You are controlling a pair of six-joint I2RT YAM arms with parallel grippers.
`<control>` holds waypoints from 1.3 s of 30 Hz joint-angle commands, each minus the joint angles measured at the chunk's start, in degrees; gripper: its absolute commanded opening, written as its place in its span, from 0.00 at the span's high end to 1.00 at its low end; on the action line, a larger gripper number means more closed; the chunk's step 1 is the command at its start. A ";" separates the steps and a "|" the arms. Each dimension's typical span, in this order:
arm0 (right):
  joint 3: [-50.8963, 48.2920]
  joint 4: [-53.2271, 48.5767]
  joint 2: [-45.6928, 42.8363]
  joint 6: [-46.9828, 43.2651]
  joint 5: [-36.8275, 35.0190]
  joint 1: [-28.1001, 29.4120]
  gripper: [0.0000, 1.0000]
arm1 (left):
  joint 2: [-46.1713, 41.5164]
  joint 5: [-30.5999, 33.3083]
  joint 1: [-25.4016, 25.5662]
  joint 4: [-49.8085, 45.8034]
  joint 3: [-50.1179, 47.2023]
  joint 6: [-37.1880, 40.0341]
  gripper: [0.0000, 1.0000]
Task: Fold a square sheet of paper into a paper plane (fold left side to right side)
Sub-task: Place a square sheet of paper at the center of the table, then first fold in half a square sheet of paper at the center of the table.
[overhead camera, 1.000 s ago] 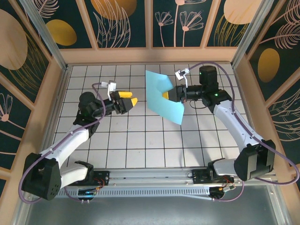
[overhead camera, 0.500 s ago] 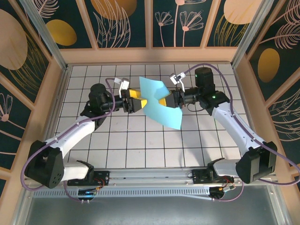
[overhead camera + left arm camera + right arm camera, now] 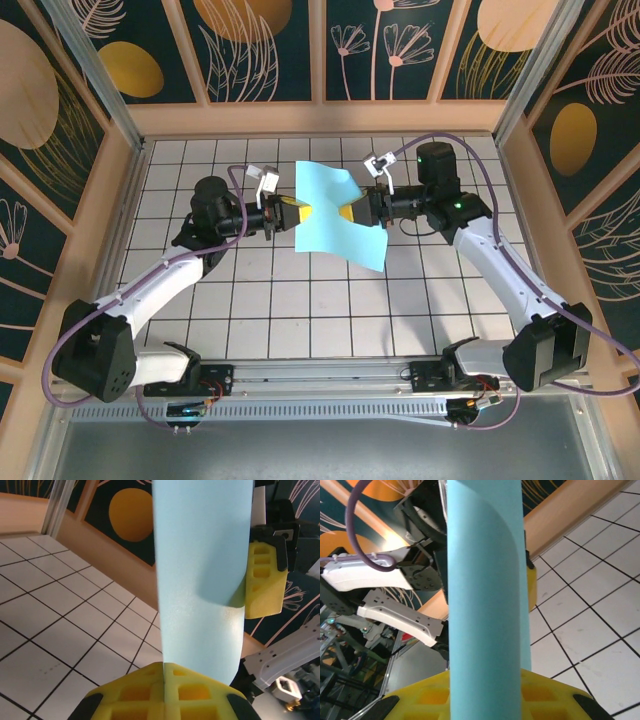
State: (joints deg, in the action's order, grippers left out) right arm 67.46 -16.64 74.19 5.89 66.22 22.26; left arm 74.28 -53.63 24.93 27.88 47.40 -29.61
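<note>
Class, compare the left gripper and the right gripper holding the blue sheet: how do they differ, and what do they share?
The left gripper points right, pinching the sheet by its left edge; the right gripper points left, gripping it from the opposite side. In the wrist views, the left gripper's jaws meet in a visible seam; the right gripper's stand partly open around the sheet. Both have yellow jaws on the lifted sheet.

A lab test cell: aluminium frame (image 3: 93,75), printed wall panels (image 3: 262,55), gridded white table (image 3: 300,300).
</note>
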 commanded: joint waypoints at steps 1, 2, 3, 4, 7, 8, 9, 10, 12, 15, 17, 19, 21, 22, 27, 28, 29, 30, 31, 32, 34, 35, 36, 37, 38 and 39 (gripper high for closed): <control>2.04 -2.24 0.56 -1.97 -4.24 -0.61 0.75 | -1.11 1.92 0.21 -0.72 -0.99 0.75 1.00; 1.96 -2.47 0.60 -2.11 -5.25 -0.77 0.73 | -0.94 2.66 0.16 -0.96 -1.29 0.57 1.00; 1.88 -2.59 0.60 -2.03 -6.51 -0.89 0.72 | -0.75 3.22 0.21 -1.15 -1.55 0.34 1.00; 1.83 -2.68 0.56 -1.97 -7.74 -0.98 0.69 | -0.57 3.96 0.21 -1.20 -1.81 0.02 1.00; 1.15 -2.35 0.48 -0.79 -12.73 -1.97 0.57 | 0.91 9.40 0.21 -5.95 -1.79 -0.85 1.00; 0.72 -2.09 0.50 -0.17 -14.54 -2.54 0.54 | 1.86 11.22 0.21 -7.80 -1.71 -1.47 1.00; 0.13 -1.79 0.54 0.56 -16.26 -3.23 0.51 | 3.00 12.22 0.14 -8.60 -2.04 -2.37 1.00; -0.35 -1.53 0.68 1.22 -17.60 -3.81 0.47 | 4.11 12.44 0.25 -8.36 -2.52 -3.62 1.00; -1.88 -0.70 1.13 2.99 -20.86 -4.97 0.42 | 6.57 13.73 0.21 -7.24 -4.28 -6.91 1.00; -4.94 1.14 2.53 6.07 -25.88 -5.93 0.37 | 11.47 15.58 0.21 -7.34 -6.04 -9.82 1.00; -7.98 4.12 3.91 8.47 -28.21 -6.11 0.36 | 15.17 17.79 0.21 -10.26 -5.94 -9.84 1.00; -11.00 7.65 5.41 11.14 -30.10 -6.09 0.36 | 18.48 20.11 0.21 -13.08 -5.33 -9.06 1.00; -14.00 11.74 7.16 14.02 -31.85 -5.92 0.40 | 21.29 21.21 0.21 -14.89 -4.65 -8.01 1.00; -15.23 13.55 7.94 15.08 -32.32 -5.77 0.43 | 22.27 21.92 0.21 -15.65 -4.23 -7.56 1.00; -17.85 16.73 13.07 17.07 -33.96 -4.45 0.64 | 25.35 23.30 0.20 -18.00 -2.73 -6.35 1.00; -17.97 17.12 14.43 17.14 -33.88 -3.86 0.70 | 25.51 23.56 0.19 -18.27 -2.60 -6.26 1.00; -17.90 17.24 15.78 17.10 -33.79 -3.32 0.75 | 25.78 23.63 0.20 -18.45 -2.35 -6.17 1.00; -17.82 17.35 16.94 17.05 -33.78 -2.90 0.80 | 26.05 23.46 0.16 -18.39 -2.31 -6.18 1.00; -17.80 17.75 18.20 17.28 -33.91 -2.44 0.85 | 26.17 23.33 0.21 -18.34 -2.23 -6.17 1.00; -17.73 18.23 19.50 17.61 -33.96 -1.90 0.90 | 26.46 23.28 0.21 -18.39 -2.13 -6.14 1.00; -17.35 19.07 21.77 17.99 -34.14 -1.07 0.97 | 26.70 23.22 0.21 -18.98 -1.78 -5.61 1.00; -16.97 19.02 22.99 17.98 -34.35 -0.65 0.99 | 26.76 23.35 0.21 -19.46 -1.49 -5.18 1.00; -16.47 18.73 23.96 17.88 -34.59 -0.19 1.00 | 26.79 23.43 0.21 -20.07 -1.28 -4.82 1.00; -15.82 18.17 25.03 17.69 -35.23 0.21 1.00 | 26.90 23.56 0.21 -20.75 -0.85 -4.38 1.00; -15.17 17.46 26.04 17.50 -35.90 0.59 1.00 | 27.01 23.65 0.20 -21.34 -0.52 -3.94 1.00; -14.83 16.99 26.81 17.33 -36.64 0.76 1.00 | 27.03 23.66 0.21 -21.67 -0.32 -3.67 1.00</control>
State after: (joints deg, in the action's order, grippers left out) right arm 50.39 0.16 99.13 23.29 32.01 22.09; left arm 100.53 -30.68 24.93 9.08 45.15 -35.48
